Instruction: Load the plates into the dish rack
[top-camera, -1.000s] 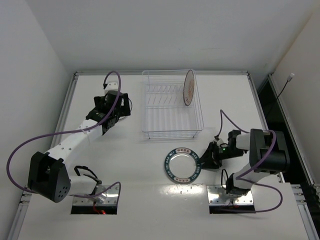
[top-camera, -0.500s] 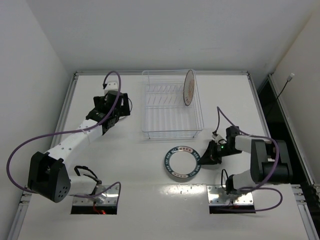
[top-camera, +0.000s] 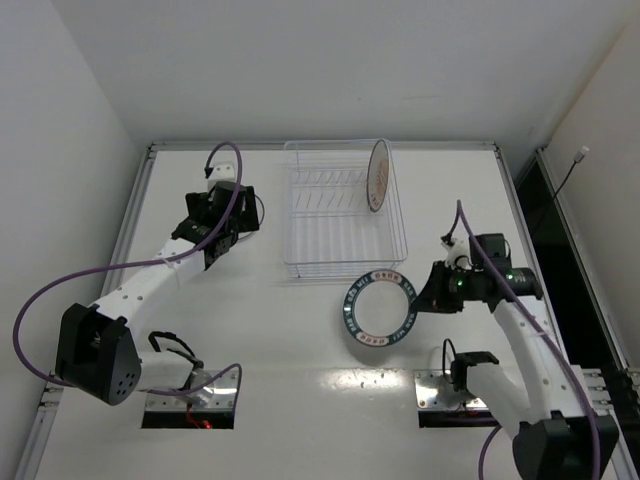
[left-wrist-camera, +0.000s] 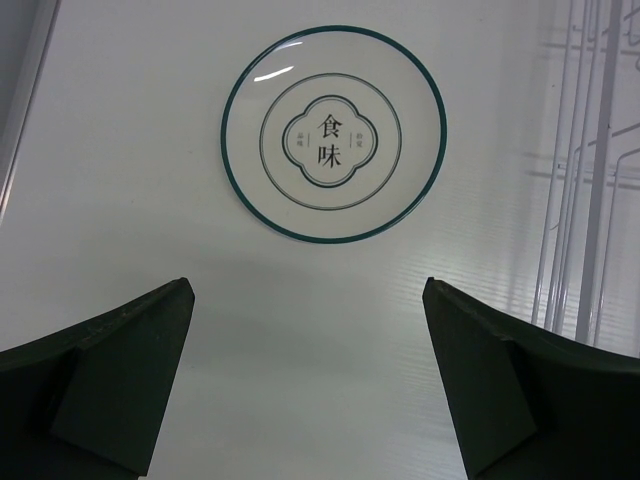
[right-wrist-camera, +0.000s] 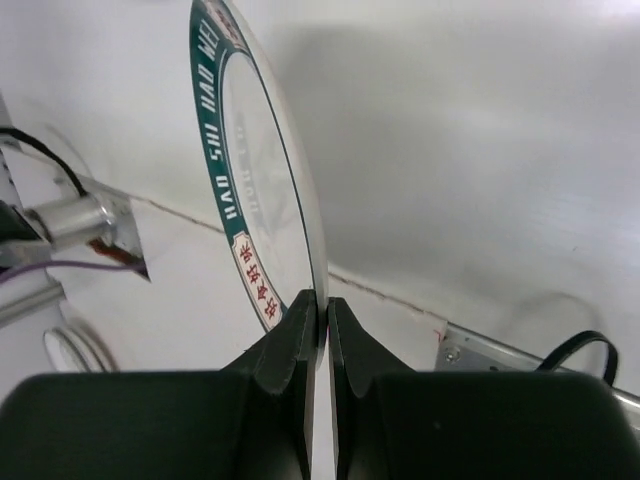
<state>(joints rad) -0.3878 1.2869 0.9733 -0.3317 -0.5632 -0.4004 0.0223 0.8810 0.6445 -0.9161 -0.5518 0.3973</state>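
The teal-rimmed plate (top-camera: 378, 308) hangs just in front of the dish rack (top-camera: 340, 210), lifted off the table. My right gripper (top-camera: 425, 294) is shut on its right rim. In the right wrist view the fingers pinch the plate's edge (right-wrist-camera: 250, 180) at the gripper (right-wrist-camera: 322, 300). The orange-brown rimmed plate (top-camera: 379, 175) stands upright in the rack's right slots. The plate with thin dark rings (left-wrist-camera: 333, 133) lies flat on the table ahead of my open, empty left gripper (left-wrist-camera: 306, 290). That gripper (top-camera: 222, 215) hovers left of the rack. I cannot make this plate out in the top view.
The rack's wires (left-wrist-camera: 590, 200) show at the right edge of the left wrist view. Purple cables loop over both arms. Metal base plates (top-camera: 460, 390) sit at the table's near edge. A raised table rim (top-camera: 135, 215) runs along the left side.
My right gripper has lifted the teal-rimmed plate off the table and carried it up and back toward the rack's front. The left arm has not moved.
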